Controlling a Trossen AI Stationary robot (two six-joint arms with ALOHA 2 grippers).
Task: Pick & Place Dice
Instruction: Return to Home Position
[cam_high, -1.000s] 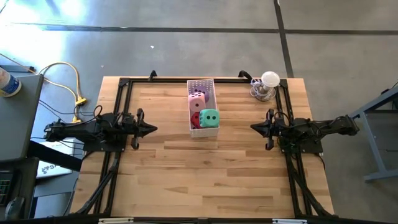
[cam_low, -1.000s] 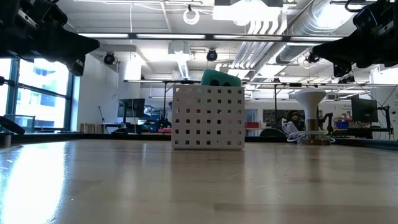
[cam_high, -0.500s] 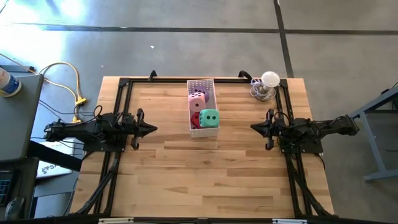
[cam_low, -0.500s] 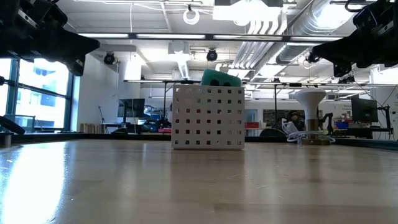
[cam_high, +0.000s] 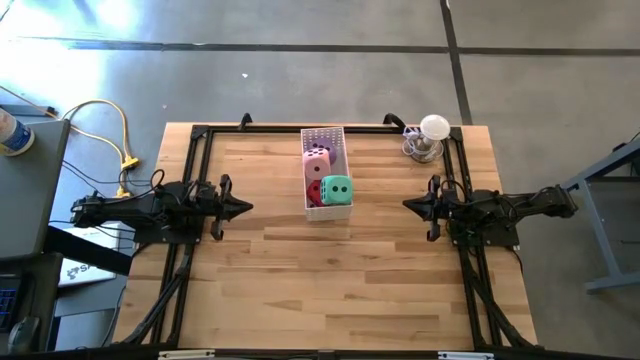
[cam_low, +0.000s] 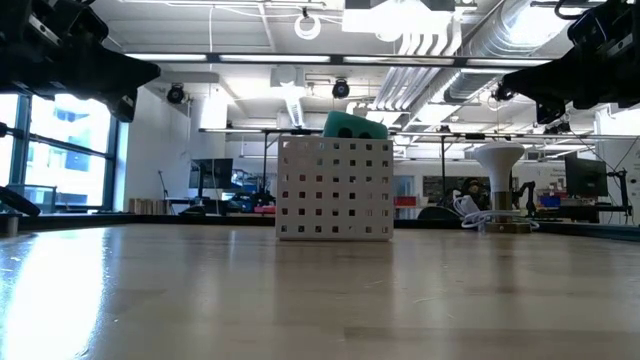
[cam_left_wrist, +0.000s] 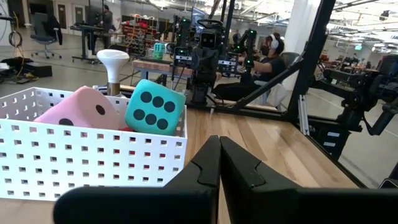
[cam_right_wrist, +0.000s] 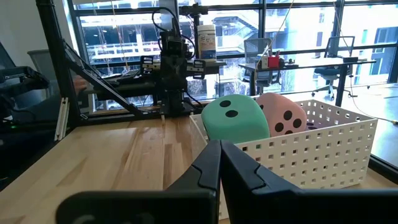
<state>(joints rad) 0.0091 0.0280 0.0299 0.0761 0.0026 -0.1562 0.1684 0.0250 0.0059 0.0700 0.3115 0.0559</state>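
With the green die, red die, pink die and purple die all in the white tray, the left claw and right claw, both pinched together and empty, sit parked at the surface's opposite sides.

Overhead camera stares straight down on the whole worktop, the low one peers level across it, and the two wrist cameras face each other from opposite sides, closer in, every view sharing the white tray and green die.
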